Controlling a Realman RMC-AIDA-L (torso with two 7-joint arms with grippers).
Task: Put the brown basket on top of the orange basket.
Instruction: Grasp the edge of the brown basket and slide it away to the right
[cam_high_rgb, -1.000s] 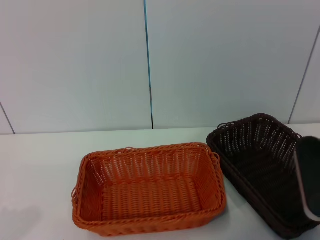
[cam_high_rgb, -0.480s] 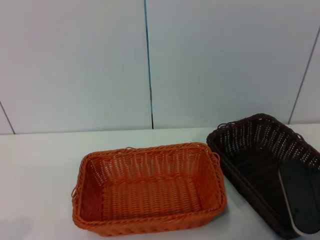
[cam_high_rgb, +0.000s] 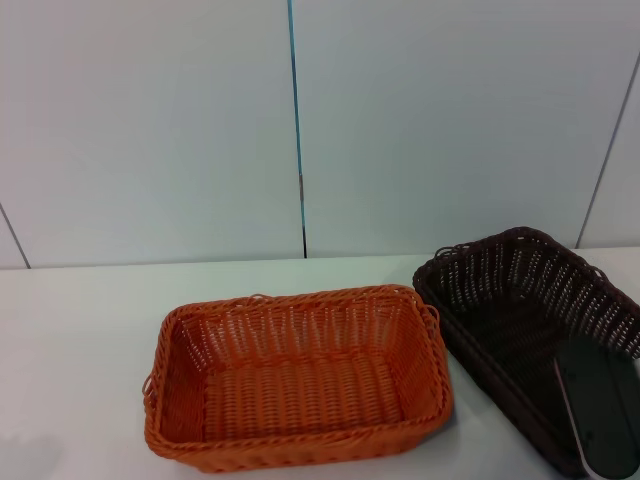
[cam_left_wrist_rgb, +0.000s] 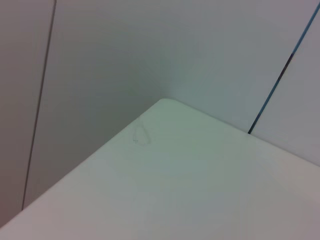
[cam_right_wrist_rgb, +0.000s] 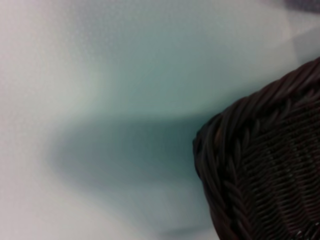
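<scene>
My right hand (cam_high_rgb: 600, 412) hangs over the near right end of the brown basket (cam_high_rgb: 510, 310), which sits on the white worktop (cam_high_rgb: 80, 330) just right of the orange basket (cam_high_rgb: 295, 375), though I cannot tell how far my hand is open.

Right arm (cam_high_rgb: 598, 412): one rounded, elongated dark panel visible in the head view, matte black-green, edged along one side by a pale grey rim.
</scene>
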